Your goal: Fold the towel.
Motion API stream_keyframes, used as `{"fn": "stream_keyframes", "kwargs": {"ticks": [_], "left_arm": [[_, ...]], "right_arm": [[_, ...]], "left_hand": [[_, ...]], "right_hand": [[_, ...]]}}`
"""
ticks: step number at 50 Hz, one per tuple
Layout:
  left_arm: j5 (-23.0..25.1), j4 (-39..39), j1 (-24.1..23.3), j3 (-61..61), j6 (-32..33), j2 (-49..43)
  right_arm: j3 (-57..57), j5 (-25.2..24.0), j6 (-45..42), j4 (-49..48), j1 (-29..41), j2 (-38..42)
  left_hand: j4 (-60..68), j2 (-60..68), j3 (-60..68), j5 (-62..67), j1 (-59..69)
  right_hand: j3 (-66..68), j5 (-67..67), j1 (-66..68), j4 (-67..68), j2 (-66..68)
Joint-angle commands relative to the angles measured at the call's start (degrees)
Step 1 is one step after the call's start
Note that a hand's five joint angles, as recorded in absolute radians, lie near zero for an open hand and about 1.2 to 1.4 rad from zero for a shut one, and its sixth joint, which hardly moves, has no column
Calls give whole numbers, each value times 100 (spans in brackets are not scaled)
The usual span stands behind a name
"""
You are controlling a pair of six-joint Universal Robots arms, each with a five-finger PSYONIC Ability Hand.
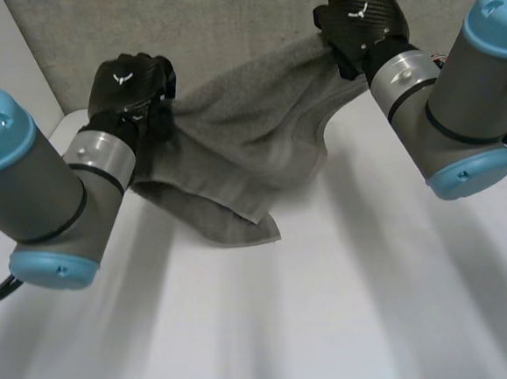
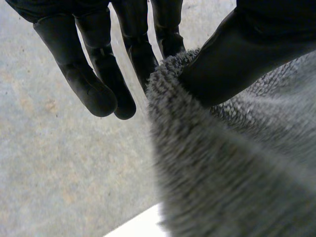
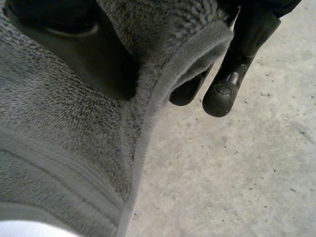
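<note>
— Two hands on the towel (image 1: pixel 241 146)?
— Yes: left hand (image 1: pixel 131 85) pinches one top corner, right hand (image 1: pixel 359 19) the other; grey and fluffy, it sags between them by the table's (image 1: pixel 334 324) far edge.

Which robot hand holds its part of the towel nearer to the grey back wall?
The right robot hand; the left robot hand grips the towel closer to the robot.

White table (image 1: pixel 352 322), mottled grey backdrop (image 1: pixel 222 16)
</note>
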Motion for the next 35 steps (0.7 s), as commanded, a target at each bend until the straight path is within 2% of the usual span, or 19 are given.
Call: {"fn": "stream_keyframes", "kwargs": {"ticks": [1,4,7,9,12,14,15,17,21,23,24,26,27,29,33,35], "left_arm": [[-214,-19,-544,-1296,-48,214],[-223,-89,-1018,-1806,-48,214],[-223,-360,-1467,-2141,-66,223],[-214,-851,-1810,-2248,-101,284],[-197,-1091,-1935,-2248,-145,390],[-179,-1433,-2031,-2178,-294,696],[-179,-1434,-2031,-2178,-294,698],[-197,-1417,-1944,-2020,-417,925],[-214,-1346,-1645,-1764,-444,997],[-206,-1294,-1076,-1528,-452,997],[-206,-1294,-1073,-1527,-453,997],[-188,-1197,-574,-1230,-453,874],[-188,-1197,-572,-1228,-453,874],[-162,-1013,-310,-870,-400,481],[-162,-872,-221,-446,-356,-58],[-153,-933,-194,35,-268,-635]], "right_arm": [[724,-411,-157,85,49,25],[900,-649,-499,409,40,69],[935,-658,-1104,945,40,183],[944,-597,-1702,1332,57,227],[962,-526,-1907,1422,75,236],[1049,-404,-2117,1475,75,236],[1050,-403,-2118,1475,75,236],[1190,-403,-2179,1475,57,201],[1313,-421,-2162,1483,48,140],[1514,-421,-2223,1518,31,70],[1516,-421,-2223,1519,31,69],[1857,-517,-2337,1562,-4,-132],[1858,-518,-2337,1562,-4,-133],[2261,-657,-2582,1563,-22,-378],[2649,-852,-2786,1545,-31,-599],[2938,-895,-2821,1536,-31,-817]], "left_hand": [[-1077,-1261,-1147,-2266,-920],[-1077,-1261,-1147,-2266,-920],[-1077,-1261,-1147,-2266,-920],[-2246,-2430,-2316,-3435,-2089],[-2757,-2941,-2827,-3946,-2600],[-3811,-3995,-3881,-5000,-3654],[-3817,-4000,-3886,-5005,-3659],[-4704,-4888,-4774,-5893,-4547],[-5196,-5380,-5266,-6385,-5039],[-5448,-5631,-5517,-6636,-5290],[-5449,-5632,-5518,-6637,-5291],[-5432,-5615,-5501,-6620,-5274],[-5432,-5615,-5501,-6620,-5274],[-5348,-5532,-5418,-6537,-5190],[-5331,-5514,-5400,-6519,-5173],[-5297,-5481,-5367,-6486,-5140]], "right_hand": [[423,366,345,306,450],[423,366,345,306,450],[423,366,345,306,450],[423,366,345,306,450],[423,366,345,306,450],[423,366,345,306,450],[423,366,345,306,450],[423,366,345,306,450],[423,366,345,306,450],[423,366,345,306,450],[423,366,345,306,450],[423,366,345,306,450],[423,366,345,306,450],[423,366,345,306,450],[423,366,345,306,450],[423,366,345,306,450]]}}
